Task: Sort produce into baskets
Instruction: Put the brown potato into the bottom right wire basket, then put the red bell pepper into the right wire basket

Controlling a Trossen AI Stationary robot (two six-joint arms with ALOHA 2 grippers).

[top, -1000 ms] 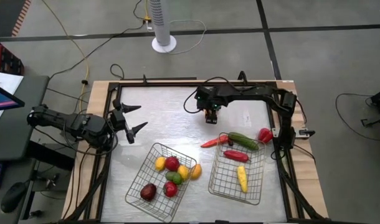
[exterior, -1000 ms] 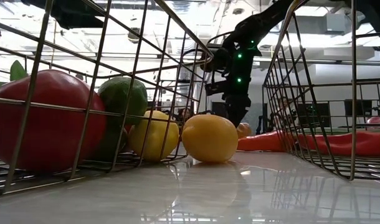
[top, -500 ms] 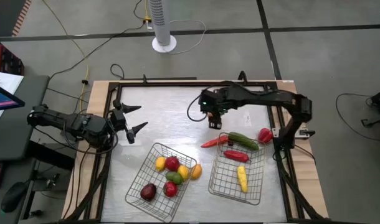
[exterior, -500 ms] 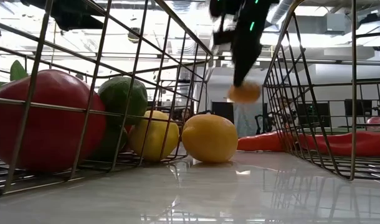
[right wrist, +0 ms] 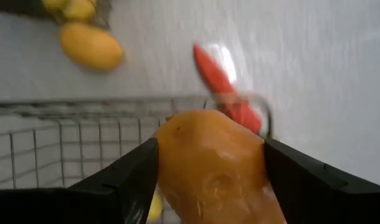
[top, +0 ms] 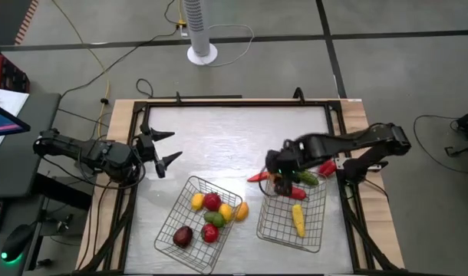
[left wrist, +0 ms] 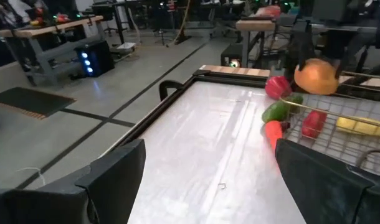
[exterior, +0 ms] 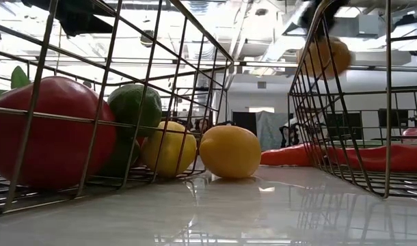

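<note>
A pale, glossy table (top: 219,146) on a grey concrete floor (top: 387,69), a white fan stand (top: 201,31) at the frame's top. My right gripper (top: 282,170) is clamped on an orange piece (right wrist: 212,165), hanging over the upper-left corner of the right basket (top: 291,218); from above my arm hides the piece, and the low view blurs it. A red chili (top: 258,176) lies just left. The left basket (top: 199,226), lower centre, holds round produce. My left gripper (top: 165,147) waits at the left edge, fingers apart.
</note>
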